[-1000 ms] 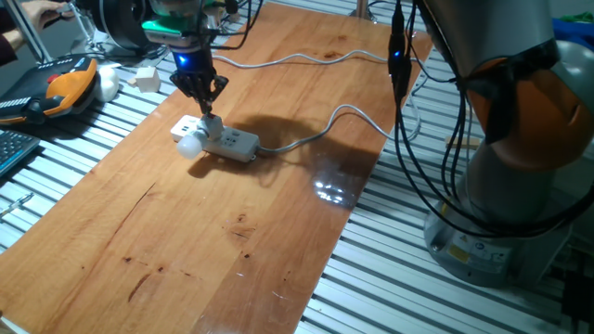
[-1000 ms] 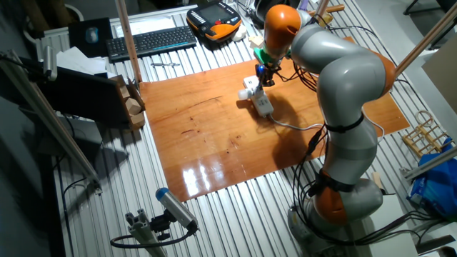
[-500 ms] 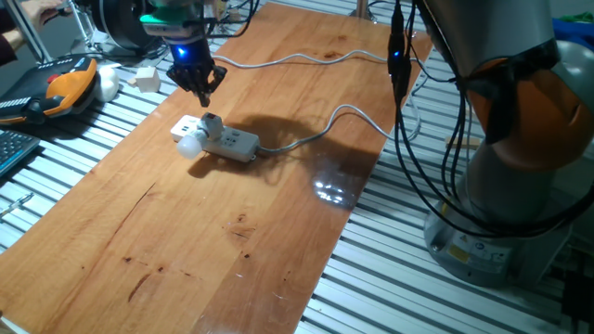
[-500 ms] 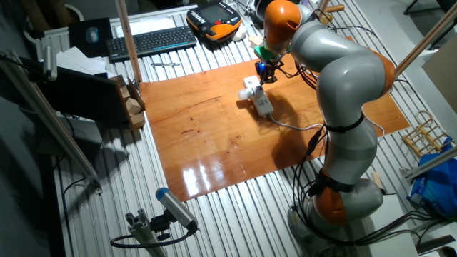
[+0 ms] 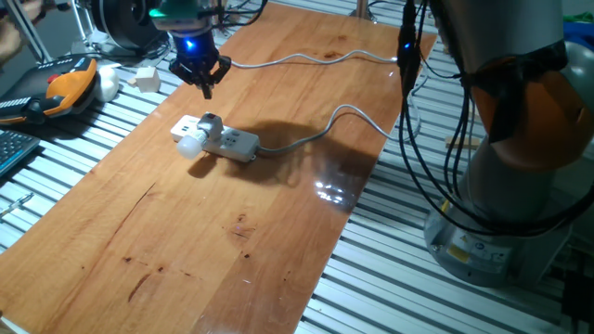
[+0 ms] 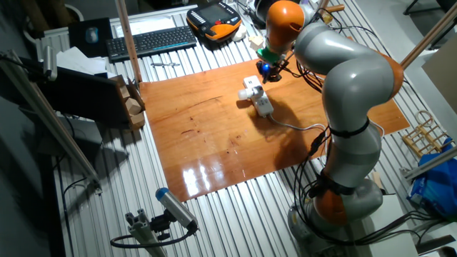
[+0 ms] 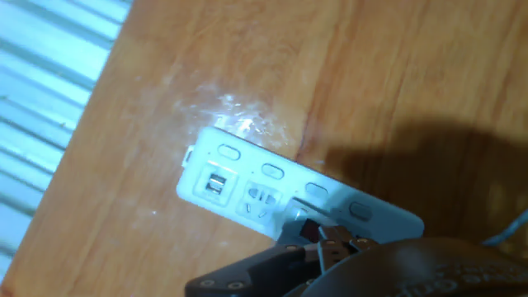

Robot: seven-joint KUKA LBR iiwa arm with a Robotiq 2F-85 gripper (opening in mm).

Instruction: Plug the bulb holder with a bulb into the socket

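Note:
The socket (image 5: pixel 232 141) is a flat white power strip lying on the wooden table, its grey cable running off to the right. The bulb holder with a bulb (image 5: pixel 200 134) sits on the strip's left part, its round bulb hanging over the front edge. My gripper (image 5: pixel 206 89) hangs a short way above and behind it, shut and holding nothing. The other fixed view shows the gripper (image 6: pixel 267 72) above the socket (image 6: pixel 260 102) and the bulb holder (image 6: pixel 247 91). In the hand view the socket (image 7: pixel 247 177) lies below my gripper (image 7: pixel 320 247), whose fingers hide the holder.
A small white cube (image 5: pixel 145 78) and an orange-black pendant (image 5: pixel 65 88) lie at the table's far left edge. A second white cable (image 5: pixel 306 57) crosses the back of the table. The robot base (image 5: pixel 520 139) stands to the right. A keyboard (image 6: pixel 150 41) lies beyond the table.
My gripper has let go of the bulb holder and risen straight up and slightly back. The holder stays on the socket and has not moved.

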